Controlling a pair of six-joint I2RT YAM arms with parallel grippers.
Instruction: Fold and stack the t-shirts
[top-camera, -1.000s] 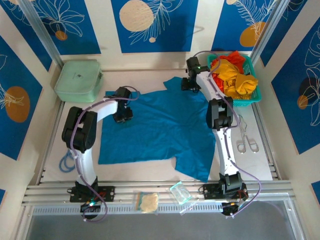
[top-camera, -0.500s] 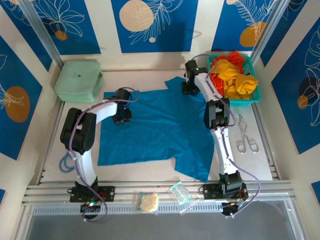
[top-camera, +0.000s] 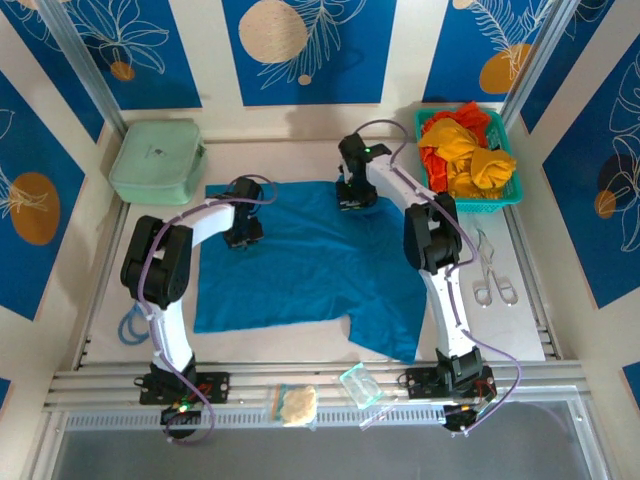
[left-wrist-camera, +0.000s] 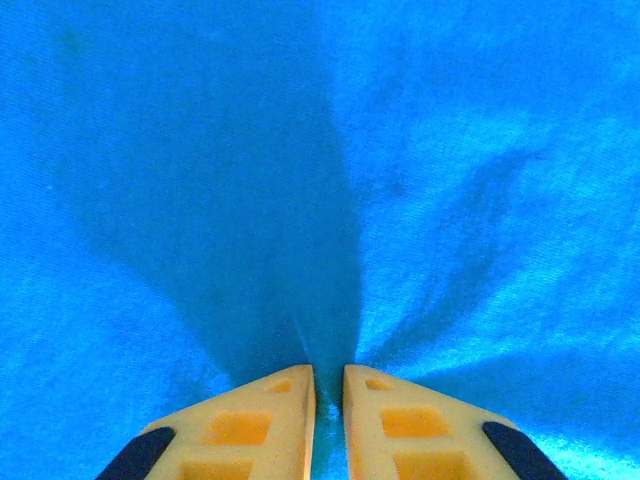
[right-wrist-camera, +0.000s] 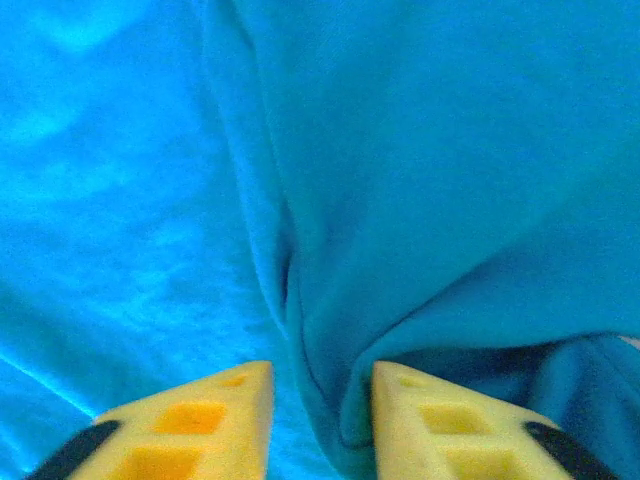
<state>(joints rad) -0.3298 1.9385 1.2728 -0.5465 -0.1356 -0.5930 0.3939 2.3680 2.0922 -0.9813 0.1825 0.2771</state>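
Blue t-shirt (top-camera: 300, 265) lies spread across the tabletop (top-camera: 520, 330). Left claw (left-wrist-camera: 328, 378) pinches a ridge of it near the far-left corner, and right claw (right-wrist-camera: 320, 380) is part open over a fold at its far edge.

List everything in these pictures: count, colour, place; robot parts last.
t-shirt: one, teal-blue, spread across the table
mesh basket: one, teal, far right corner
crumpled shirts: several, yellow-orange and red, in that basket
zip case: one, pale green, far left corner
scissors: one pair, pale, right of the t-shirt
cord coil: one, blue, near left edge
small bag: one, beige contents, near edge
left gripper: one, yellow fingers, pinching the t-shirt's left side
right gripper: one, yellow fingers, part open over its far edge
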